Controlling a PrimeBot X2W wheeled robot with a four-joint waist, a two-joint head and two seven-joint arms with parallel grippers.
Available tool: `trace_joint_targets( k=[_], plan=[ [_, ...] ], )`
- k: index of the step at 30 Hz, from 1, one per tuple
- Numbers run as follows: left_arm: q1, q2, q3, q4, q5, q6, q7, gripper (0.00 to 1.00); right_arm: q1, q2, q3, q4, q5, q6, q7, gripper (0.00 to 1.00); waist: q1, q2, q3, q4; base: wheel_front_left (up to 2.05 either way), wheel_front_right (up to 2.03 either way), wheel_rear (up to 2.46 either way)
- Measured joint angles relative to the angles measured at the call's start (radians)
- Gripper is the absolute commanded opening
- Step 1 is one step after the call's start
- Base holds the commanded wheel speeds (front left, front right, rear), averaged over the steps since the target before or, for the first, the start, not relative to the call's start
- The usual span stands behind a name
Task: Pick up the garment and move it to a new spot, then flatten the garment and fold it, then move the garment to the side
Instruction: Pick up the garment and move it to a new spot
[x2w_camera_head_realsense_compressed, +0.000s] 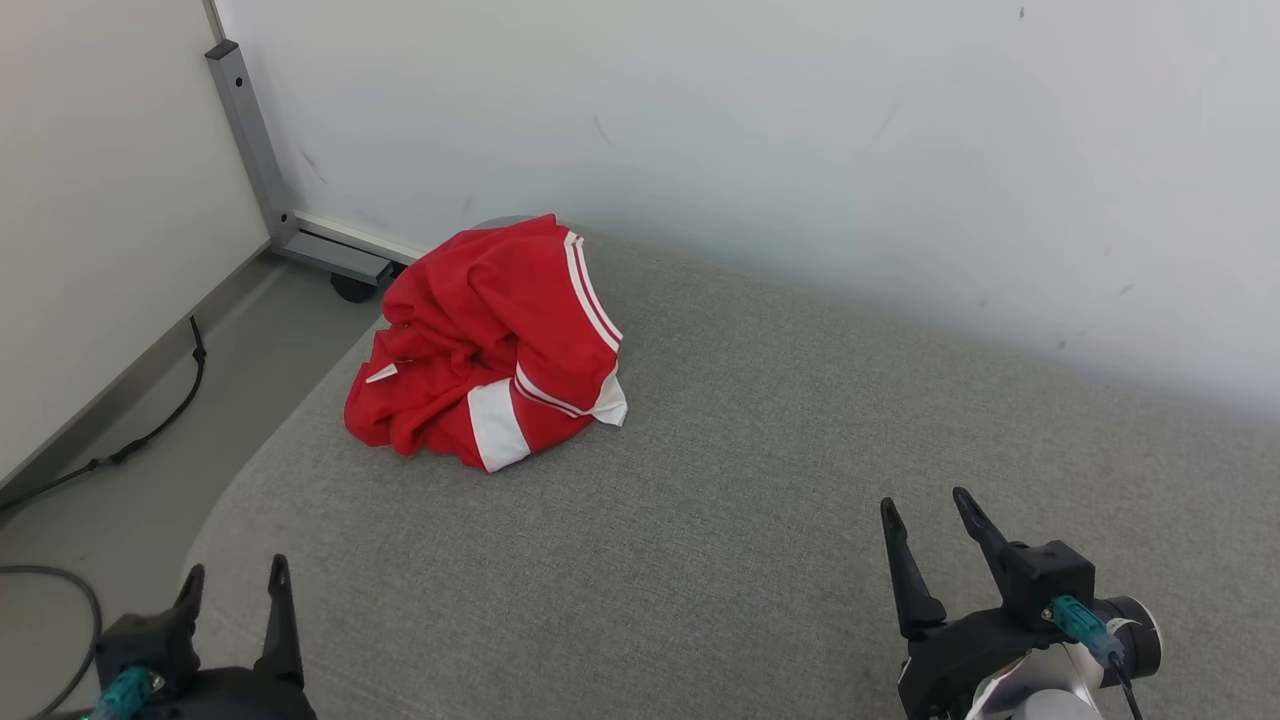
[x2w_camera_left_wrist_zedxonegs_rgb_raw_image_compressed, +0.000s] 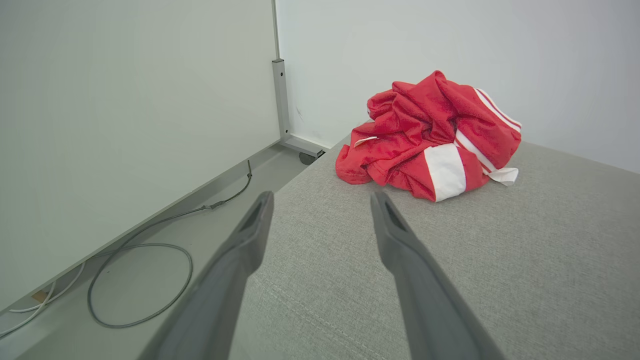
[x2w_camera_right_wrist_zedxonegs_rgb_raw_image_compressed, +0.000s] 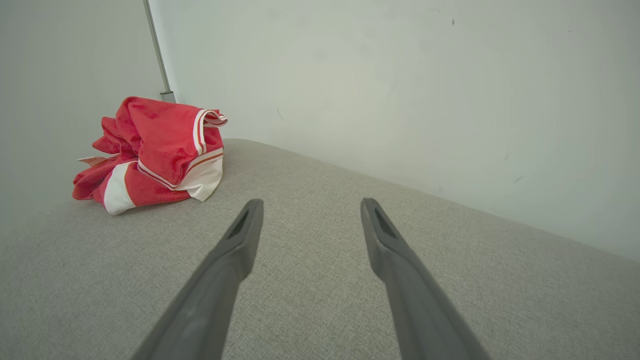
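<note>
The red garment (x2w_camera_head_realsense_compressed: 490, 340) is heaped at the far left of the grey cushion (x2w_camera_head_realsense_compressed: 760, 470), near the wall (x2w_camera_head_realsense_compressed: 800, 120). The left gripper (x2w_camera_head_realsense_compressed: 237, 567) and right gripper (x2w_camera_head_realsense_compressed: 924, 498) are held at the near edge, fingers spread wide, empty, pointed away, well apart from it.

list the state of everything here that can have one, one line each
garment: crumpled in a heap on the grey cushion, unfolded, not held
left end effector: open, empty, apart from the garment
right end effector: open, empty, apart from the garment
cable: lying loose on the floor beside the cushion
</note>
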Motion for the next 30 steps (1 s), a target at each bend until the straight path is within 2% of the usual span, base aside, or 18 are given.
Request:
trace_joint_targets(
  k=[1,3,8,11,17,22,30],
  plan=[
    [-0.002,0.000,-0.004,0.001,-0.001,-0.006,0.000,1.00,0.000,0.000,0.000,0.001,0.000,0.001,0.000,1.00,0.0000,0.0000,0.000,0.000,0.00,0.00,0.00],
    [-0.028,0.001,-0.010,0.013,-0.023,-0.044,0.014,1.00,0.000,0.000,0.002,0.006,0.000,0.004,0.001,1.00,-0.0001,0.0000,0.000,-0.002,0.00,0.00,0.00],
    [-0.239,0.026,-0.030,0.107,-0.129,-0.193,0.082,1.00,-0.005,0.002,0.026,0.011,0.000,0.013,0.012,1.00,0.0000,0.0001,0.002,-0.019,0.00,0.00,0.00],
    [-0.374,0.045,-0.027,0.204,-0.170,-0.252,0.141,1.00,-0.016,0.005,0.044,0.014,-0.005,0.022,0.021,1.00,0.0000,0.0000,0.006,-0.044,0.00,0.00,0.00],
    [-0.579,0.088,0.018,0.397,-0.282,-0.254,0.263,1.00,-0.017,-0.018,0.041,-0.008,-0.016,0.021,0.037,1.00,0.0000,0.0000,0.020,-0.111,0.00,0.00,0.00],
    [-0.676,0.116,0.007,0.504,-0.334,-0.255,0.373,1.00,-0.015,-0.043,0.037,-0.049,-0.026,0.018,0.054,1.00,-0.0001,0.0001,0.048,-0.174,0.00,0.00,0.00],
    [-0.757,0.243,-0.040,0.576,-0.398,-0.254,0.505,1.00,-0.034,-0.065,0.043,-0.122,-0.064,0.012,0.096,1.00,0.0000,0.0001,0.129,-0.271,0.00,0.00,0.00]
  ],
)
